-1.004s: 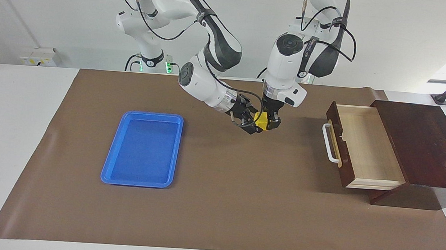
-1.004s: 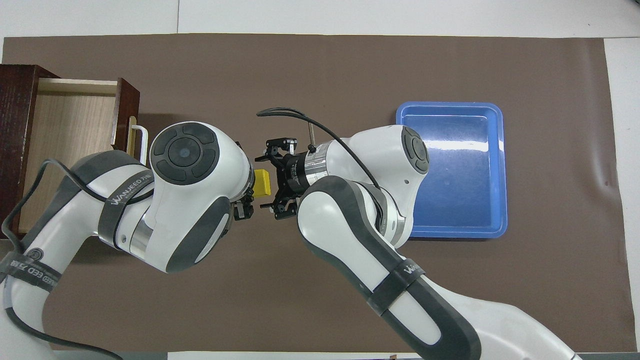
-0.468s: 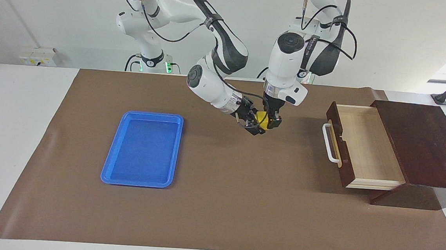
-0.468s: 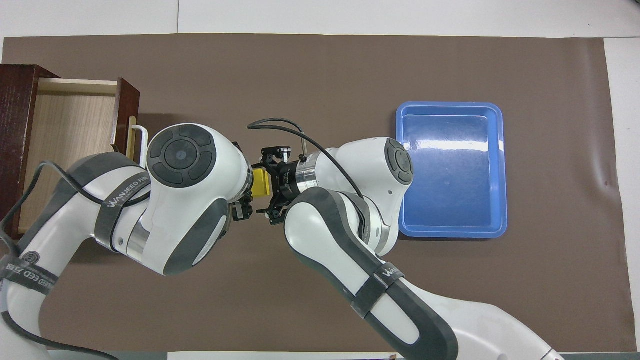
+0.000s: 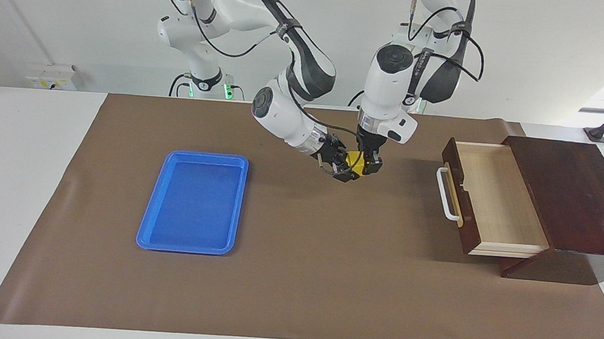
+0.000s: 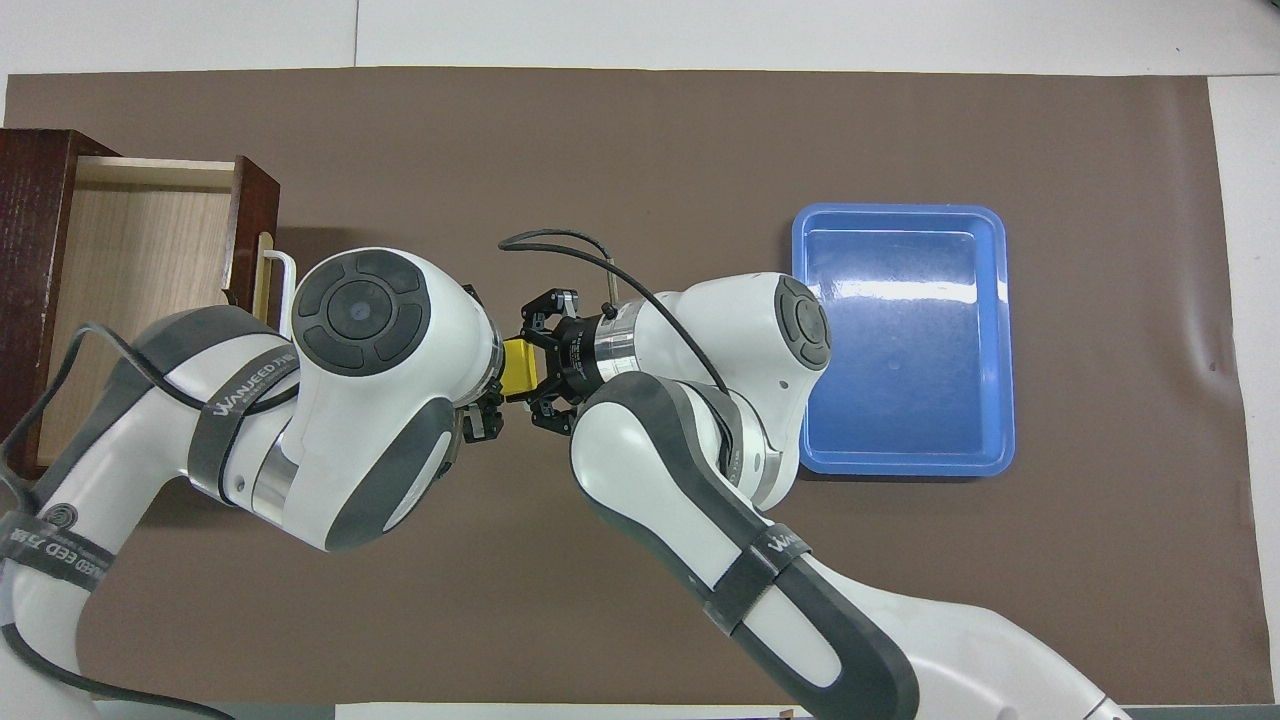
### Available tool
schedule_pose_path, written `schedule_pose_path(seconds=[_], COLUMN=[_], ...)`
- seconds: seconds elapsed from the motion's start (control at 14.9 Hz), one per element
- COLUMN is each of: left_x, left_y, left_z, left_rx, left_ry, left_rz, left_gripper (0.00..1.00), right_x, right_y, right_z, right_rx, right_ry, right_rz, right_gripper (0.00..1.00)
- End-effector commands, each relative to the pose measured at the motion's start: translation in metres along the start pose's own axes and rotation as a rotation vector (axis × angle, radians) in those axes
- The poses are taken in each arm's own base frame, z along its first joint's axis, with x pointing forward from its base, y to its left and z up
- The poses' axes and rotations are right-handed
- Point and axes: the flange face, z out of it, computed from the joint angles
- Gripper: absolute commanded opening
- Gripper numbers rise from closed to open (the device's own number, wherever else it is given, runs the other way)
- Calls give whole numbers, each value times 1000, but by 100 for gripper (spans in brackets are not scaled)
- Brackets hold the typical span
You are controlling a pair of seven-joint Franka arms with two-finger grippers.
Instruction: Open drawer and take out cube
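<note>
Closing in since a second ago, the right end effector (image 5: 345,168) now has its fingers clamped on the cube (image 5: 355,160), which the left end effector (image 5: 369,162) also grips from above. Held over the mat between tray (image 5: 147,221) and drawer (image 5: 496,198), the cube has no long axis to tell. The drawer stands open, its handle (image 5: 443,192) facing the tray.

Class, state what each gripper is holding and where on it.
The left gripper pinches the yellow cube by its sides in mid-air; the right gripper closes around it too.
</note>
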Motion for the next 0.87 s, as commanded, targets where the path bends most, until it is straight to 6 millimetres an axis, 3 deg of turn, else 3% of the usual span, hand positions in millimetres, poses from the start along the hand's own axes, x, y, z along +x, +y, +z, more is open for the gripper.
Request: schedule_pose_path(seconds=[0.0,0.27,0.33,0.4,0.47,0.6,0.8], left_x=[8,8,8,8,9,17,44], left_y=[-3,-3,-3,-3,-2,8,28], left_z=[-3,-3,-3,-3,-5,-12,-20], left_rx=[-21,-21,-19,-17,-16,-25,-34], left_ry=[4,5,6,7,9,7,4], left_rz=[-14,-8,-7,-7,-9,-23,-56], left_gripper=[0,1,30,73,100,100,100], right_x=[-10,-13,-12,-11,-9,-9,-4], right_y=[-5,-11,-11,-13,-15,-17,-23], right_z=[-10,-16,-16,-19,-21,-23,-30], right_rx=[13,24,20,23,25,26,20], right_ry=[-30,-41,-41,-42,-42,-46,-51], right_rz=[26,28,29,31,33,34,42], right_gripper=[0,0,0,0,0,0,0])
